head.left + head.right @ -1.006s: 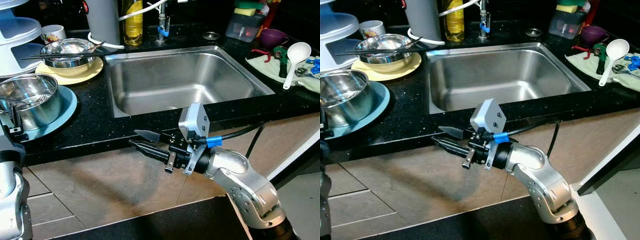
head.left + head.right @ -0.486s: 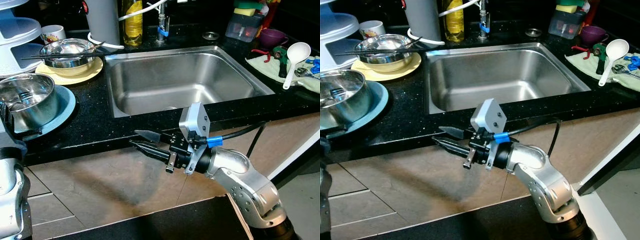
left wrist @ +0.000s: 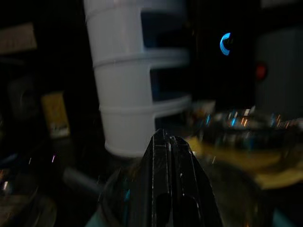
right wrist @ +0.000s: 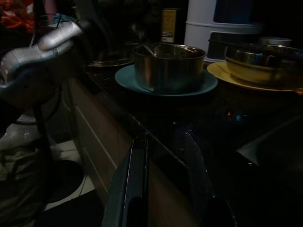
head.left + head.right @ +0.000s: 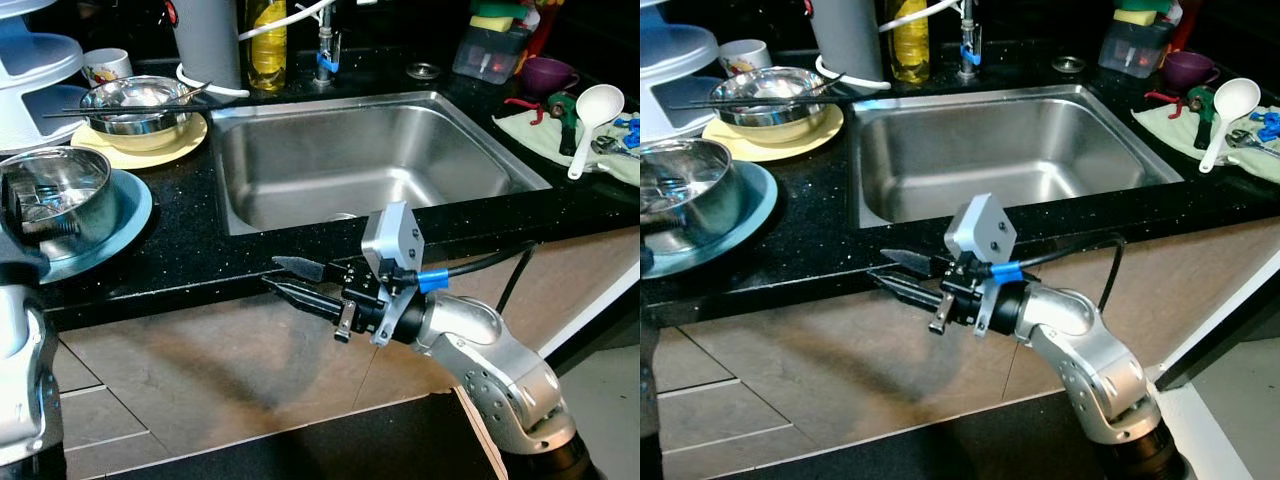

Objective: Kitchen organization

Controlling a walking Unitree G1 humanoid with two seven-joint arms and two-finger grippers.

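Fronting the robot: black speckled counter point(image 5: 200, 250) with a stainless sink point(image 5: 370, 160) set in it, tan cabinet fronts below. Left of the sink, a steel pot point(image 5: 55, 200) sits on a blue plate point(image 5: 135, 215); behind it a steel bowl point(image 5: 135, 105) on a yellow plate point(image 5: 165, 150), chopsticks across the bowl. Right of the sink, a white ladle point(image 5: 592, 120) lies on a cloth. Behind the sink stands an oil bottle point(image 5: 266, 45).

Right gripper point(image 5: 285, 280) is held level, just in front of the counter edge below the sink, pointing left, fingers slightly spread, holding nothing. Left gripper point(image 3: 170, 156): fingers pressed together, tips at the steel pot; white tiered rack point(image 3: 137, 75) beyond.

Since half a second ago, the left gripper has moved up by the pot; the right arm is nearly unchanged.
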